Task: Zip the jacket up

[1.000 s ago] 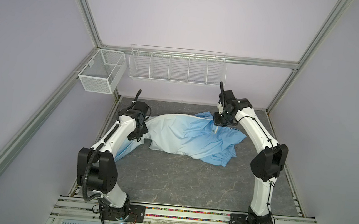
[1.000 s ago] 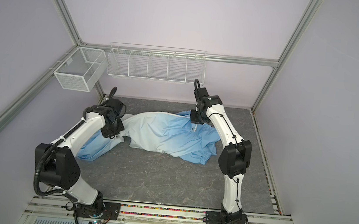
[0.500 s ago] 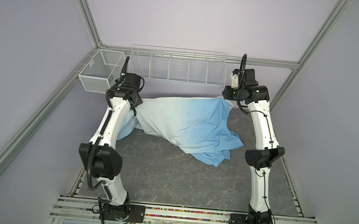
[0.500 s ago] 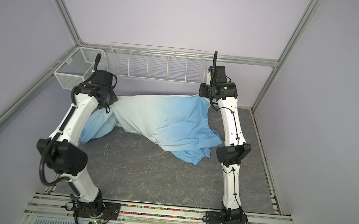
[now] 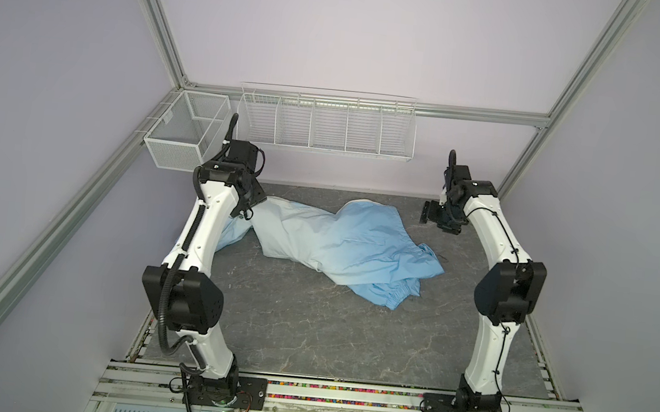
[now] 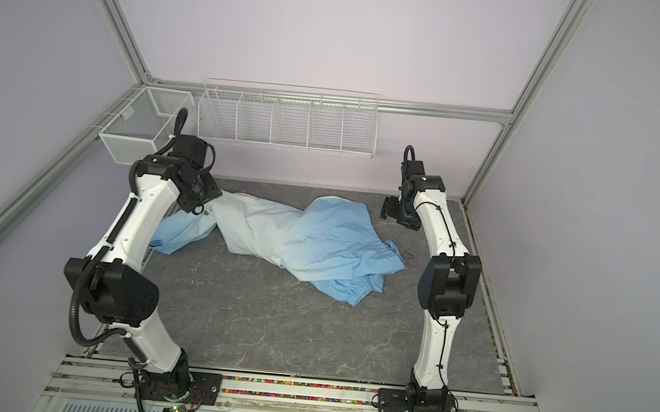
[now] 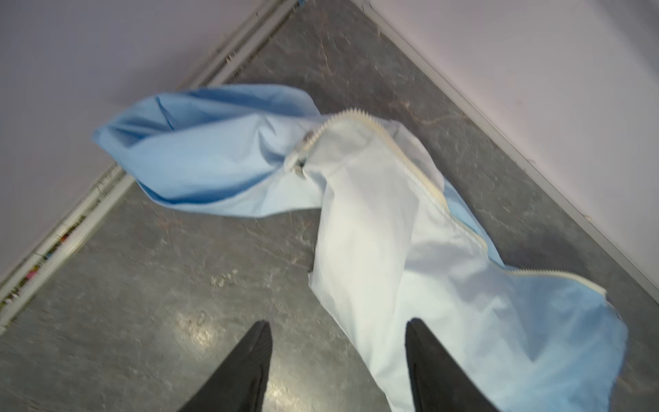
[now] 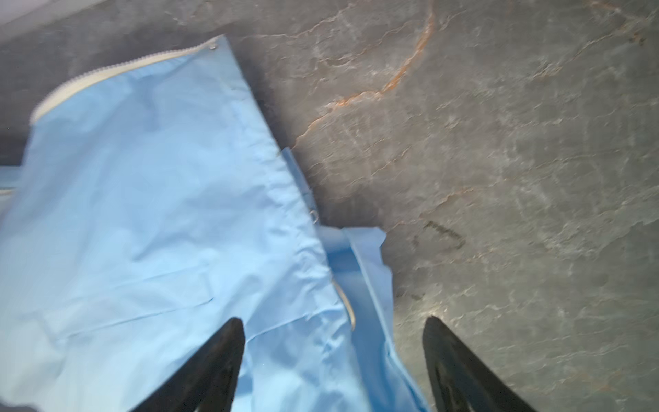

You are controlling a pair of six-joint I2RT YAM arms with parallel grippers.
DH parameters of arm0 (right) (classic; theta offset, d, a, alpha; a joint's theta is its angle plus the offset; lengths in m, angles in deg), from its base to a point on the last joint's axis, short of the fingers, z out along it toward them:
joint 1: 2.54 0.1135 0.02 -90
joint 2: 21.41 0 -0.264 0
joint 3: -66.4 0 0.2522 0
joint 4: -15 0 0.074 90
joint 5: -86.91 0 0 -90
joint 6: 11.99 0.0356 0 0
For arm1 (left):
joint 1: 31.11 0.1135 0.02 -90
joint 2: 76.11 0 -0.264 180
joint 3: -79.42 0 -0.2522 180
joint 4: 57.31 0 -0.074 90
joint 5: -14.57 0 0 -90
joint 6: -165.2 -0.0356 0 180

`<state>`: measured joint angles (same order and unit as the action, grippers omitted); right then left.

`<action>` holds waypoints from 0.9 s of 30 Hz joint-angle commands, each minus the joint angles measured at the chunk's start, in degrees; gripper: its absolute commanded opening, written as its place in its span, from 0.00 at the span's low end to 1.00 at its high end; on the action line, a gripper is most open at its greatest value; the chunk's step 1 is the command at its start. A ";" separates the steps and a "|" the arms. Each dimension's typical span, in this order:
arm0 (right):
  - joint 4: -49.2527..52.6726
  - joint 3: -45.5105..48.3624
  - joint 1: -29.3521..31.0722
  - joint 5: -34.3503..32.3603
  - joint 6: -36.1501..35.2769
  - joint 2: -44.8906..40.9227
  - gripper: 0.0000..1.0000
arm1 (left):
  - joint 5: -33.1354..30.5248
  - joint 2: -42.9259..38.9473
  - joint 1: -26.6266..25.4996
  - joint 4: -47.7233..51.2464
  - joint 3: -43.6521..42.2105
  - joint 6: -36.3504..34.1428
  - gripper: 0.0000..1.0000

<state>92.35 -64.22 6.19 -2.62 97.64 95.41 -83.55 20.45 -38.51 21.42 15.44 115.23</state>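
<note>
Two claws and one jacket on my screens, listed in order.

1. Jacket point(image 5: 341, 246) point(image 6: 303, 242): it lies crumpled on the far half of the grey mat point(image 5: 307, 330). It stretches from under the left arm toward the right. The left end is blue, the middle is pale and whitish, and the cloth turns deeper blue to the right. A gathered cuff point(image 5: 394, 295) sticks out at the near edge.

2. Zipper point(image 7: 403, 153) point(image 8: 107, 71): cream teeth run along a loose edge of the cloth. A small metal stud point(image 8: 213, 47) sits at its end by the blue corner.

3. Left claw point(image 7: 338, 323) point(image 5: 250, 209): released, with its fingers spread and nothing between them. I see it raised over the mat at the pale part of the jacket, with one finger point(image 7: 424, 353) above the cloth.

4. Right claw point(image 8: 334, 320) point(image 5: 440, 218): released wide and empty. It hangs beyond the jacket's far right corner, clear of the cloth in both top views.

5. Wire rack point(image 5: 326, 127) and mesh basket point(image 5: 185, 133): the rack hangs on the back frame, the basket on the left side rail.
</note>
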 commanded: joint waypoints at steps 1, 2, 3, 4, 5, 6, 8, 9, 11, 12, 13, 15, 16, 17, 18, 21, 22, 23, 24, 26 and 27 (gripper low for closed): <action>-2.89 8.73 -0.03 6.37 -0.45 -4.80 0.85 | 13.65 -4.45 -4.75 -4.43 -13.07 7.81 0.62; -4.17 12.30 -0.03 8.00 -0.24 -5.99 0.85 | 15.83 -6.29 -7.11 -7.06 -17.71 10.41 0.63; -5.20 15.13 0.01 9.36 -0.13 -6.83 0.85 | 17.39 -7.59 -9.01 -9.64 -21.65 12.77 0.64; -6.23 17.95 0.12 10.29 0.08 -7.69 0.85 | 19.65 -8.89 -11.02 -13.50 -26.13 15.42 0.64; -7.18 20.86 0.22 10.87 0.37 -8.44 0.85 | 21.34 -9.55 -12.74 -17.74 -30.34 18.54 0.64; -8.20 23.47 0.32 11.73 0.57 -9.13 0.85 | 22.18 -9.77 -14.13 -21.28 -33.70 21.11 0.63; -10.72 27.07 0.41 13.31 1.09 -9.89 0.85 | 22.87 -8.84 -15.74 -26.09 -37.32 24.65 0.64; -11.70 28.78 0.54 13.97 1.34 -10.10 0.85 | 22.97 -7.86 -16.30 -27.78 -37.97 25.11 0.63; -13.33 31.55 0.82 14.74 1.92 -10.05 0.84 | 23.04 -5.09 -16.51 -28.38 -37.28 24.39 0.63; -13.64 32.41 1.05 14.90 2.06 -9.76 0.84 | 22.99 -3.56 -16.42 -28.36 -36.72 23.80 0.63; -13.95 33.18 1.34 15.15 2.23 -9.36 0.82 | 22.32 -1.99 -16.42 -28.08 -35.91 23.04 0.63; -15.30 34.88 1.95 16.37 2.87 -8.90 0.77 | 21.41 1.02 -16.25 -28.55 -34.60 22.55 0.62; -16.04 35.68 2.37 16.99 3.31 -8.88 0.72 | 20.93 2.87 -15.96 -28.53 -33.61 21.07 0.62; -16.75 36.44 2.60 17.70 3.64 -8.89 0.67 | 20.31 4.76 -15.72 -28.37 -32.47 20.01 0.61; -17.05 36.91 4.44 18.06 3.74 -8.81 0.61 | 19.70 6.44 -15.48 -28.04 -31.21 19.20 0.60; -17.35 38.14 8.08 18.25 3.65 -8.93 0.48 | 17.40 12.67 -14.45 -26.18 -26.09 16.10 0.53; -17.78 38.72 9.36 18.78 3.72 -8.98 0.44 | 17.03 14.47 -14.16 -25.53 -24.53 15.30 0.50; -17.95 39.13 10.46 19.27 3.89 -9.06 0.41 | 16.60 16.17 -13.86 -24.75 -22.28 14.24 0.49; -18.13 39.70 11.82 19.69 4.00 -9.13 0.38 | 16.11 17.94 -13.62 -23.87 -20.06 13.18 0.49; -18.54 40.55 14.34 20.30 4.26 -9.37 0.35 | 15.32 20.90 -13.20 -22.59 -16.11 11.37 0.49; -18.72 40.95 15.53 20.64 4.56 -9.54 0.33 | 15.08 22.34 -12.93 -21.73 -13.84 10.56 0.49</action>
<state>74.50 -24.90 18.93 15.04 101.82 86.40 -65.40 39.66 -52.28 -2.23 -3.95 129.83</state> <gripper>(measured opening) 0.343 0.489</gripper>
